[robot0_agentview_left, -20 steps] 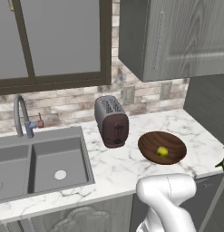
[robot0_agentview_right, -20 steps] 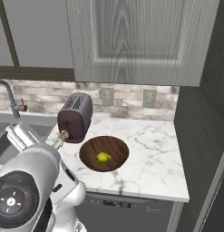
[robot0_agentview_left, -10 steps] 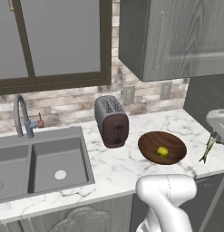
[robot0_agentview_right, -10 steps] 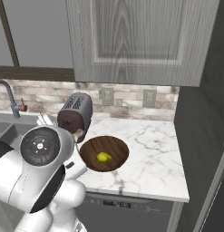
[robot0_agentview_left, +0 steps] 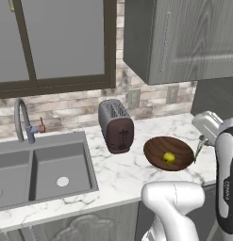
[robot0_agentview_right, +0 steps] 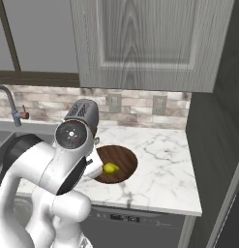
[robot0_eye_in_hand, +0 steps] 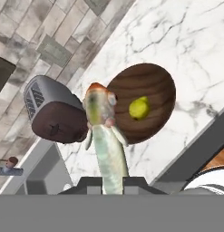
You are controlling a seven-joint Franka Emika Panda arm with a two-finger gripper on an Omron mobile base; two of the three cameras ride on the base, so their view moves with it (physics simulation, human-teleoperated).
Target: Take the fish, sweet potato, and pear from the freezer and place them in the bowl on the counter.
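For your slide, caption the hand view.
Gripper holding slender grey-green fish above round brown wooden bowl containing yellow-green pear.

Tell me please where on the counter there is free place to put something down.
Bare counter lies between the bowl and the dark tall unit on the right. A narrower strip runs between the sink and toaster. It is crowded around the bowl, where the gripper holds the fish.

Left base view: from behind the arm on its left, looking forward and down across the worktop [robot0_agentview_left: 113, 176], with sink [robot0_agentview_left: 40, 172], toaster [robot0_agentview_left: 116, 126] and bowl [robot0_agentview_left: 168, 153]. Right base view: from behind on the right, facing the same worktop [robot0_agentview_right: 159, 167] past the arm; toaster [robot0_agentview_right: 82, 112] and bowl [robot0_agentview_right: 118, 163] are shared. Hand view: looks down along the gripper [robot0_eye_in_hand: 112, 183] from above, nearer, sharing bowl [robot0_eye_in_hand: 143, 100], toaster [robot0_eye_in_hand: 54, 113] and worktop [robot0_eye_in_hand: 190, 41].
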